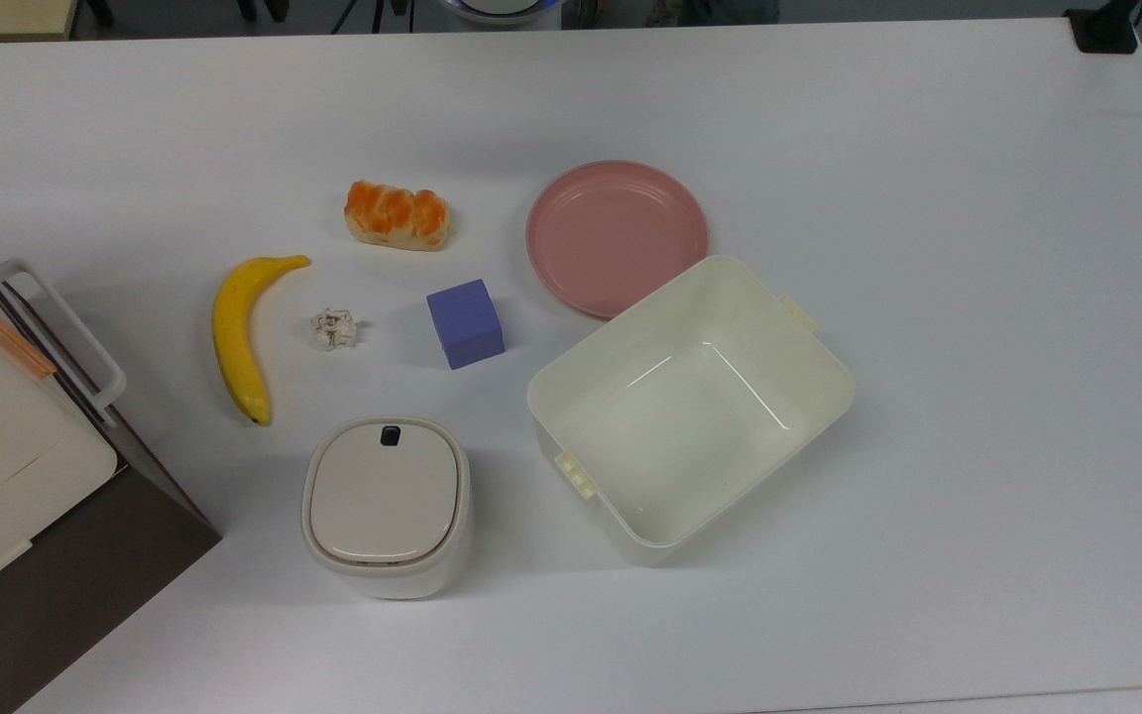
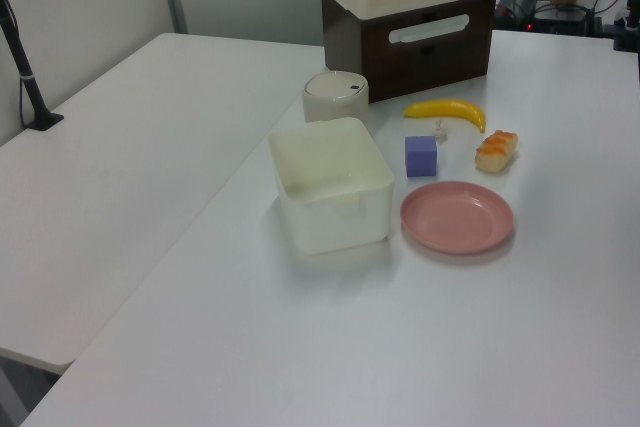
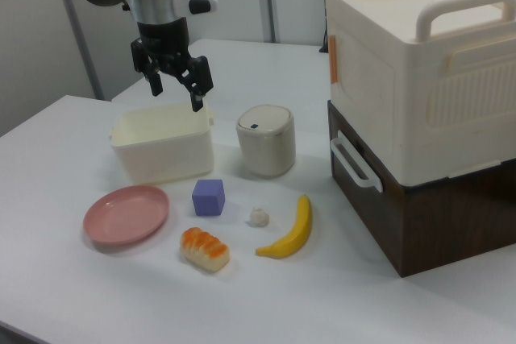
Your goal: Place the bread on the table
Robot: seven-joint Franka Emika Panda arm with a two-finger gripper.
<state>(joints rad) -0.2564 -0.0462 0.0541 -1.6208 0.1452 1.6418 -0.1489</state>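
Note:
The bread (image 1: 398, 215), a small orange-brown lumpy loaf with pale sides, lies flat on the white table (image 1: 928, 198) between the banana and the pink plate. It also shows in the left view as the bread (image 2: 497, 150) and in the right view as the bread (image 3: 205, 250), near the table's (image 3: 339, 312) front edge. My gripper (image 3: 176, 94) hangs open and holds nothing. It is high above the cream tub and well away from the bread.
Around the bread are a pink plate (image 1: 617, 236), a purple cube (image 1: 465, 323), a yellow banana (image 1: 237, 337) and a crumpled paper ball (image 1: 335, 328). An open cream tub (image 1: 690, 407) and a small lidded bin (image 1: 386, 504) stand nearby. A cream box on a brown cabinet (image 3: 411, 110) sits at the right view's right.

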